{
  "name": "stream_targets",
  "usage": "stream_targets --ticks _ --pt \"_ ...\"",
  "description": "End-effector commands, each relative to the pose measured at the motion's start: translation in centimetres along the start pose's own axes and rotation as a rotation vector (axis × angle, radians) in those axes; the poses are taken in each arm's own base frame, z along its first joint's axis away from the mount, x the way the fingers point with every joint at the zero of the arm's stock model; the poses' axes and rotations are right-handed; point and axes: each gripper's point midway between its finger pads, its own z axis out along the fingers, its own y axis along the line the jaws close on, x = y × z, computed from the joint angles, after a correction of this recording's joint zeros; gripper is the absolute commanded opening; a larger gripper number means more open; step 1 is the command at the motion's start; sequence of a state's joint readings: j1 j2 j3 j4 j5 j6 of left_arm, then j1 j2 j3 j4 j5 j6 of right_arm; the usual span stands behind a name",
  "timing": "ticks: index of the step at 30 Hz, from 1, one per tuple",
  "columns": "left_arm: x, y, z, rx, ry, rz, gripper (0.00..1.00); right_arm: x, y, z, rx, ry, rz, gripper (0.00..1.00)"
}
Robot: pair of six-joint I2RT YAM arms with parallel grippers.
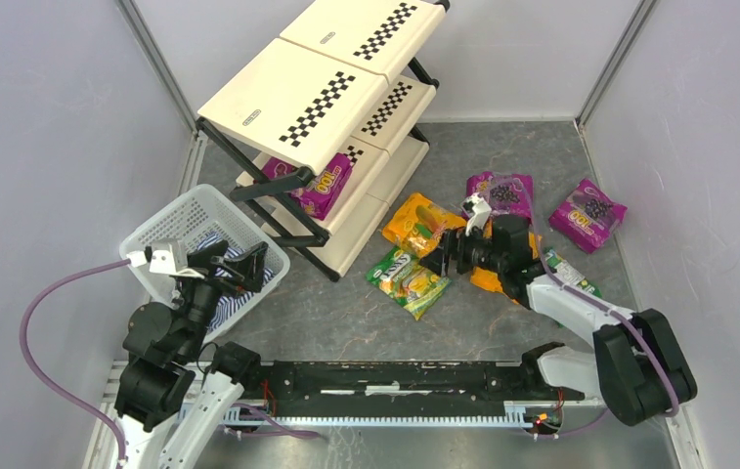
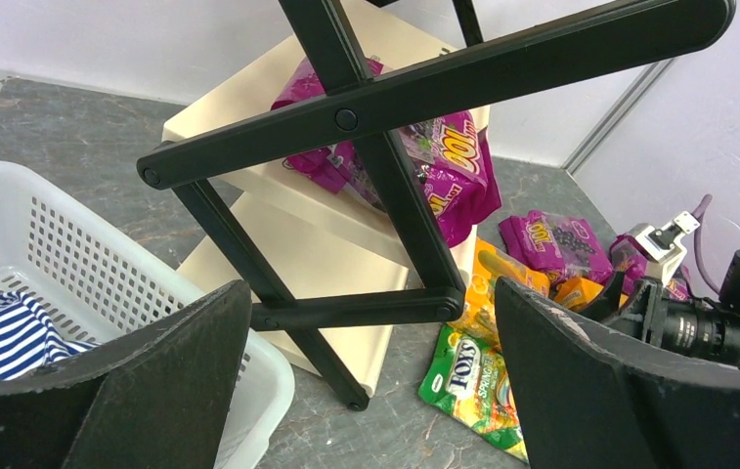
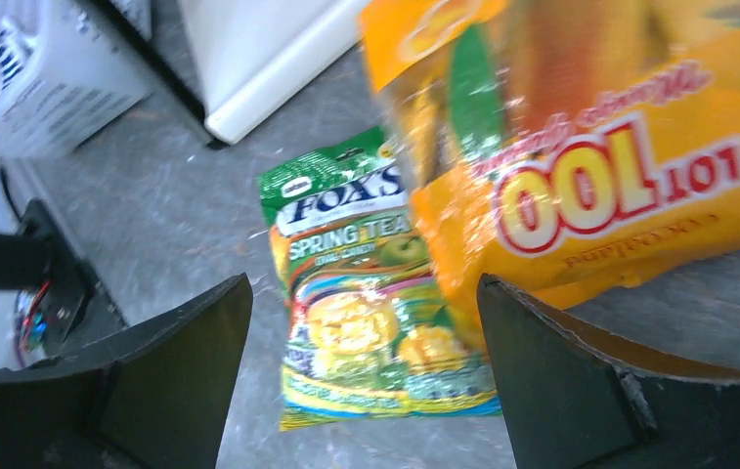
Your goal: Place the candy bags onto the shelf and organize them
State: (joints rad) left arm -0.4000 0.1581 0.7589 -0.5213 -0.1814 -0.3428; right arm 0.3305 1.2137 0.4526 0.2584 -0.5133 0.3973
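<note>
While neither arm holds anything, the left gripper [image 2: 370, 293] hangs with its fingers spread above the white mesh basket [image 1: 165, 230], which holds a striped cloth [image 1: 234, 293]; it looks parked clear of the work. The shelf [image 1: 297, 98] carries two purple grape bags [image 1: 322, 186] on a tier below the top, so most sorting seems undone. On the tabletop [image 1: 346, 322], the right gripper [image 3: 366, 283], jaws wide and empty, is lowered over the green Fox's bag [image 3: 366, 322], probably the next pick. An orange bag [image 3: 581, 166] overlaps that bag's corner. Two purple bags [image 1: 587, 212] lie farther right.

Glossy plastic candy bags [image 3: 385, 322], matt table [image 1: 346, 313]
</note>
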Motion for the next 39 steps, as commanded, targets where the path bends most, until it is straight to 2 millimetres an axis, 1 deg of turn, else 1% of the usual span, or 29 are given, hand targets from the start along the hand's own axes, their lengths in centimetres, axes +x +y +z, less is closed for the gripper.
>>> stream_targets --ticks 1,3,4,6,8,11,13,15,17,20,25,28,31,32,36,39 --pt "-0.3 0.1 0.5 -0.007 -0.011 0.033 1.00 -1.1 1.0 -0.8 0.025 -0.043 -0.050 0.93" --pt "-0.1 0.1 0.6 -0.006 -0.003 0.033 1.00 -2.6 -2.9 -2.4 0.275 -0.110 -0.078 0.98" --pt "0.0 0.1 0.6 -0.005 0.002 0.035 1.00 -3.2 -4.1 -3.3 0.357 -0.145 -0.076 0.98" --pt "0.1 0.1 0.7 -0.004 0.010 0.036 1.00 -4.2 -4.2 -3.8 0.376 -0.200 -0.069 0.98" --pt "0.2 0.0 0.8 -0.001 0.015 0.037 1.00 -4.5 -4.3 -3.6 0.391 -0.215 0.004 0.98" --pt "0.2 -0.1 0.8 0.001 0.017 0.037 1.00 -3.4 -5.3 -2.5 0.445 -0.170 0.193 0.98" --pt "0.3 -0.1 0.9 0.002 0.021 0.037 1.00 -2.9 -5.3 -1.4 0.433 -0.140 0.271 0.98" --pt "0.4 -0.1 0.9 0.005 0.024 0.037 1.00 -2.4 -5.8 -0.5 0.439 -0.147 0.342 0.98" --pt "0.4 -0.2 0.9 0.006 0.026 0.038 1.00 -2.4 -6.5 0.0 0.455 -0.179 0.384 0.98" --pt "0.4 -0.2 0.9 0.008 0.026 0.040 1.00 -2.5 -7.4 0.6 0.487 -0.188 0.411 0.98" --pt "0.3 -0.2 0.7 0.012 0.018 0.038 1.00 -2.9 -7.2 1.4 0.436 -0.247 0.445 0.98" --pt "0.3 -0.2 0.8 0.012 0.019 0.038 1.00 -2.5 -7.4 1.8 0.431 -0.258 0.485 0.98" --pt "0.4 -0.3 0.9 0.014 0.026 0.039 1.00 -2.5 -7.8 2.4 0.434 -0.255 0.510 0.98" --pt "0.5 -0.3 0.9 0.015 0.030 0.040 1.00 -2.4 -7.5 2.8 0.418 -0.238 0.519 0.98" --pt "0.6 -0.4 1.0 0.020 0.036 0.042 1.00 -2.2 -7.5 3.8 0.410 -0.208 0.541 0.98" --pt "0.7 -0.4 1.1 0.021 0.041 0.043 1.00 -1.6 -7.7 4.1 0.406 -0.193 0.546 0.98"
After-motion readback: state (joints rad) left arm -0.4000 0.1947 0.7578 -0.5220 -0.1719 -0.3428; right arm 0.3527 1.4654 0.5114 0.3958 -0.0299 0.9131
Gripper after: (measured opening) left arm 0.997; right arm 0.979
